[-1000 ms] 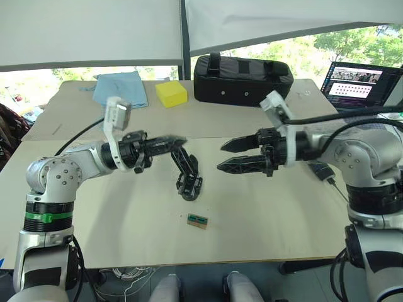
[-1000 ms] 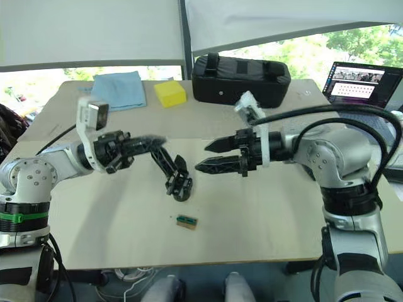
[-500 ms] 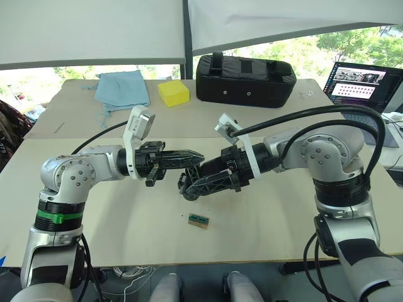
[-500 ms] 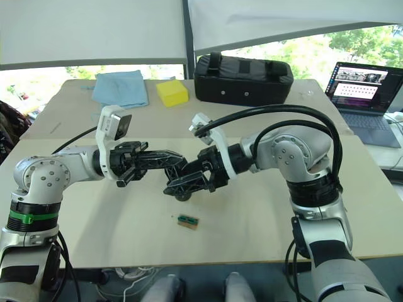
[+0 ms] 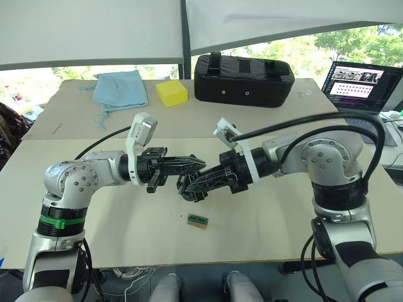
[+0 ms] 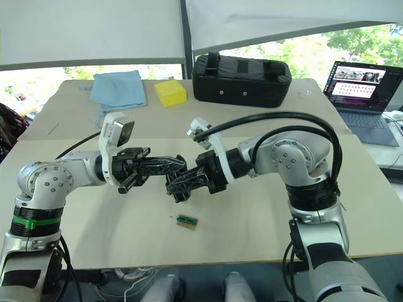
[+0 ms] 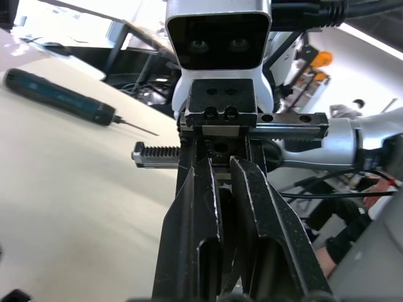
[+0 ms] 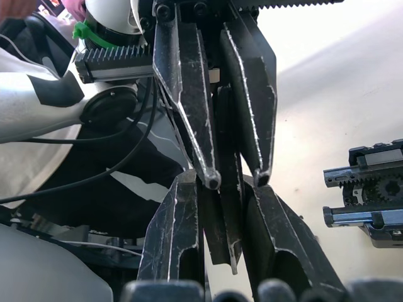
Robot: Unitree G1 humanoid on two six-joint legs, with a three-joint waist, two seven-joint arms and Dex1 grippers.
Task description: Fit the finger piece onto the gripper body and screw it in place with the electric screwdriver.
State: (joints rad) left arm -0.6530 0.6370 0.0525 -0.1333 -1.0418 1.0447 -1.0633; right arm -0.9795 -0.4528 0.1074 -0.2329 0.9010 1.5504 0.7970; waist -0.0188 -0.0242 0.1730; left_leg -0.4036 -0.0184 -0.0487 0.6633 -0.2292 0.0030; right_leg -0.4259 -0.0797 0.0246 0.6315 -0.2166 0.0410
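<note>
I see the left gripper (image 5: pixel 196 165) and the right gripper (image 5: pixel 194 184) meeting tip to tip over the middle of the table (image 5: pixel 264 214). Both have their fingers pinching the thin black finger piece (image 8: pixel 225 207) between them. The gripper body (image 8: pixel 371 207) lies on the table just beside them. The electric screwdriver (image 7: pixel 60 96) lies on the table, well apart.

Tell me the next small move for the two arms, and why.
Probably firm up the right gripper on the thin black finger piece before the left gripper lets go. Both grippers meet at it mid-table, the left one clamps it, and the dark pen-shaped electric screwdriver lies unused on the table.
</note>
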